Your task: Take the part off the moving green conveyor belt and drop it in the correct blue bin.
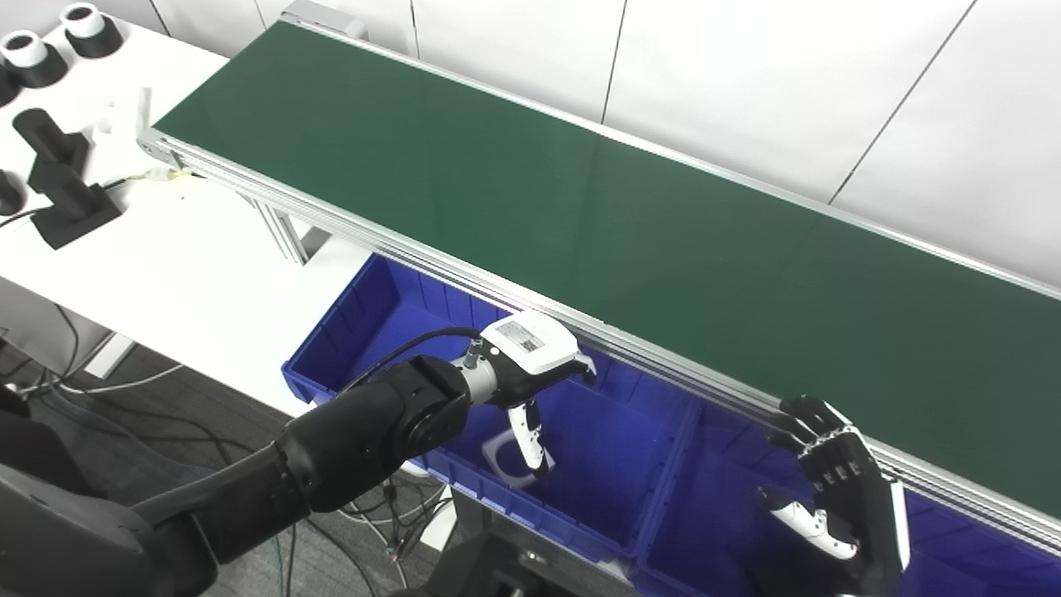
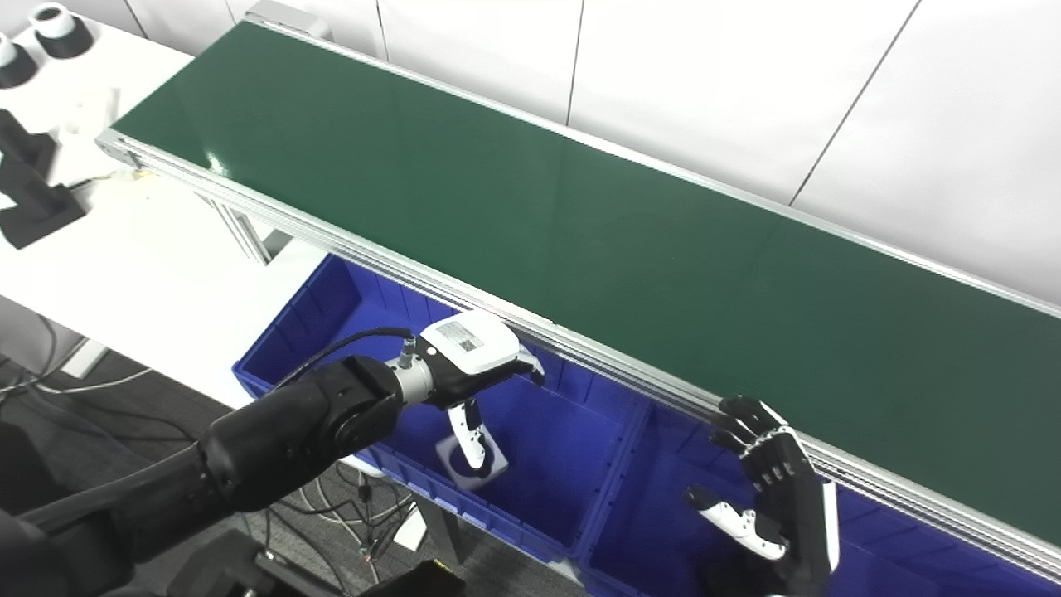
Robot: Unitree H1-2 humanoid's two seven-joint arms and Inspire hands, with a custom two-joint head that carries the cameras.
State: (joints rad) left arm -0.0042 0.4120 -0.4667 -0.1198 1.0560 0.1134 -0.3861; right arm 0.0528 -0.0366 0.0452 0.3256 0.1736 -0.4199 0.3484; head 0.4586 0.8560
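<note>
The green conveyor belt (image 1: 539, 191) runs from upper left to lower right and carries no part. My left hand (image 1: 530, 356) hangs over the left blue bin (image 1: 373, 315) with its fingers apart, its thumb pointing down, and nothing in it. A white flat part with a round hole (image 1: 496, 456) lies on that bin's floor right under the thumb, partly hidden by it. My right hand (image 1: 837, 489) is partly closed and empty, fingers bent, over the right blue bin (image 1: 713, 497) beside the belt's near rail.
A white table (image 1: 191, 265) at left carries black fixtures (image 1: 62, 186) and black-and-white cylinders (image 1: 29, 58). Cables lie on the floor (image 1: 116, 385) below. A white panelled wall (image 1: 787, 91) stands behind the belt.
</note>
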